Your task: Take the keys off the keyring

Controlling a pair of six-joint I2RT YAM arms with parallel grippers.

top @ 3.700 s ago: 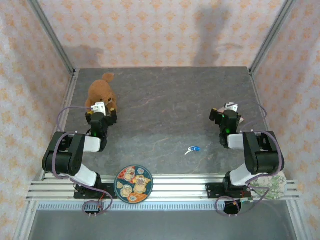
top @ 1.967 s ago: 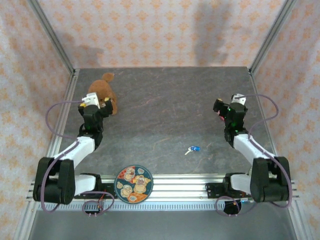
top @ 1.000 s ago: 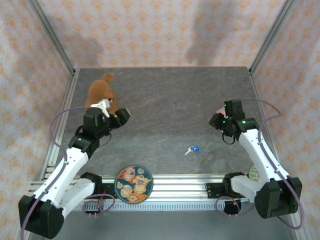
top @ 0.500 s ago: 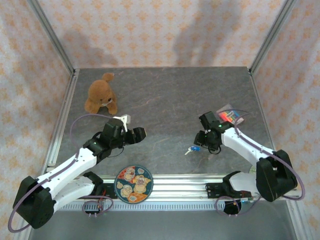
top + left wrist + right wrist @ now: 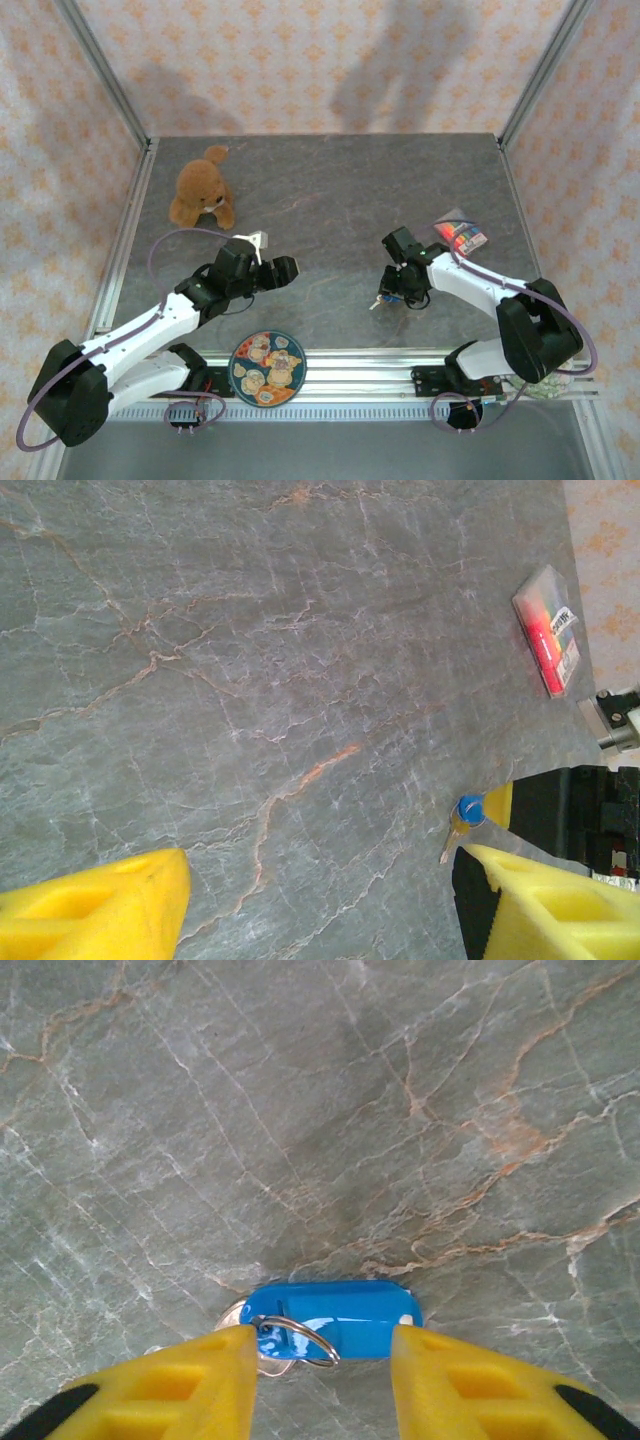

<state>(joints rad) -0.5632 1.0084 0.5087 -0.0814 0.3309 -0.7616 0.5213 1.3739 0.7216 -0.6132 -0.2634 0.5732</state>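
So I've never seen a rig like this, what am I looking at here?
Two robot arms are bolted to a grey table. One picture looks down from above; the other two come from wrist cameras, so the yellow shapes are each arm's own fingers. On the table: a teddy bear, a colourful packet, a patterned plate at the near edge, and tiny keys with a blue tag. The right gripper is open, straddling the tag; the left gripper is open and empty.

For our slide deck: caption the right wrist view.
Open right gripper flanking the blue tag and keyring on marbled table.
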